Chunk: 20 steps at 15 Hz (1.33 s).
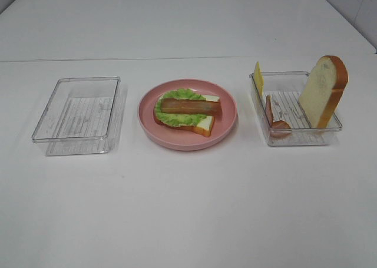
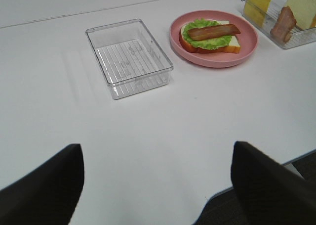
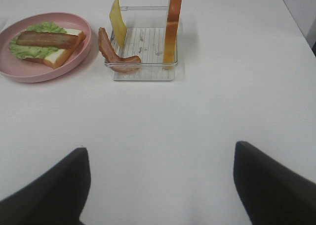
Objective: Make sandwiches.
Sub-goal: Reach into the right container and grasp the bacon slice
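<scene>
L gripper [image 2: 158, 151], R gripper [image 3: 161, 151] both spread wide, wrist cams only, open-faced sandwich [image 1: 187, 109] on pink plate [image 1: 177, 140]

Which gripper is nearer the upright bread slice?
Right. The right gripper faces the bread slice in its tray; the left gripper is farther, with the plate between.

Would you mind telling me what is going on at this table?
Nothing is being handled: the left gripper and right gripper are open, back from the food. A half-built toy sandwich, white bread slice, green lettuce and brown-red bacon strip, lies on the round pink plate. The yellow cheese slice, second bacon strip and second bread slice wait in the right-hand clear plastic tray.
</scene>
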Tool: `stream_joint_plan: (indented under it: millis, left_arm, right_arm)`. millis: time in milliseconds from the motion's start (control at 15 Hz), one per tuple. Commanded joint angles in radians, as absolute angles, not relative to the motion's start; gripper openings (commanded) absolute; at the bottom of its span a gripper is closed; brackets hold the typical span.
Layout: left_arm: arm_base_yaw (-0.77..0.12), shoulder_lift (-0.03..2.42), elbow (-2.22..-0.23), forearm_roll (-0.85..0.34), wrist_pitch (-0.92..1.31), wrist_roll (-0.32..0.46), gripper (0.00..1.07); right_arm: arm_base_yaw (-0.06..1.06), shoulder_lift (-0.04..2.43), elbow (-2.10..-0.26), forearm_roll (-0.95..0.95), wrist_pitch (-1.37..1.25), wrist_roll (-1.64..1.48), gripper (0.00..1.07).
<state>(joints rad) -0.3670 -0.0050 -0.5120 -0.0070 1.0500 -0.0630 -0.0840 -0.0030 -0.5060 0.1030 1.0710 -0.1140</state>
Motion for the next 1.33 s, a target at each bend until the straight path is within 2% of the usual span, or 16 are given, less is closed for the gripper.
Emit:
stream_joint_plan:
  millis: [67, 200, 400, 800, 1000, 1067, 1333]
  left_arm:
    - [-0.368, -0.025, -0.505, 0.011, 1.041, -0.058, 0.78]
    - [-0.368, -0.025, -0.501, 0.029, 1.045, -0.057, 0.78]
    - [-0.368, -0.025, -0.499, 0.029, 1.046, -0.039, 0.78]
    - [-0.368, -0.025, -0.499, 0.027, 1.046, -0.035, 0.78]
    - [-0.368, -0.025, -0.499, 0.027, 1.046, -0.035, 0.78]
    - [-0.368, -0.025, -0.499, 0.027, 1.046, -0.035, 0.78]
    - [-0.368, -0.025, -0.499, 0.027, 1.046, -0.035, 0.78]
  right_arm:
    - [-0.091, 0.008, -0.506, 0.113, 1.056, -0.121, 0.76]
    - [-0.091, 0.050, -0.515, 0.143, 1.041, -0.120, 0.76]
    - [-0.091, 0.196, -0.528, 0.215, 0.836, -0.119, 0.76]
    - [-0.091, 0.687, -0.551, 0.234, 0.447, -0.120, 0.76]
    - [-0.091, 0.924, -0.663, 0.234, 0.473, -0.122, 0.76]
    - [-0.091, 1.106, -0.791, 0.234, 0.552, -0.122, 0.76]
    - [-0.090, 1.349, -1.018, 0.251, 0.755, -0.122, 0.76]
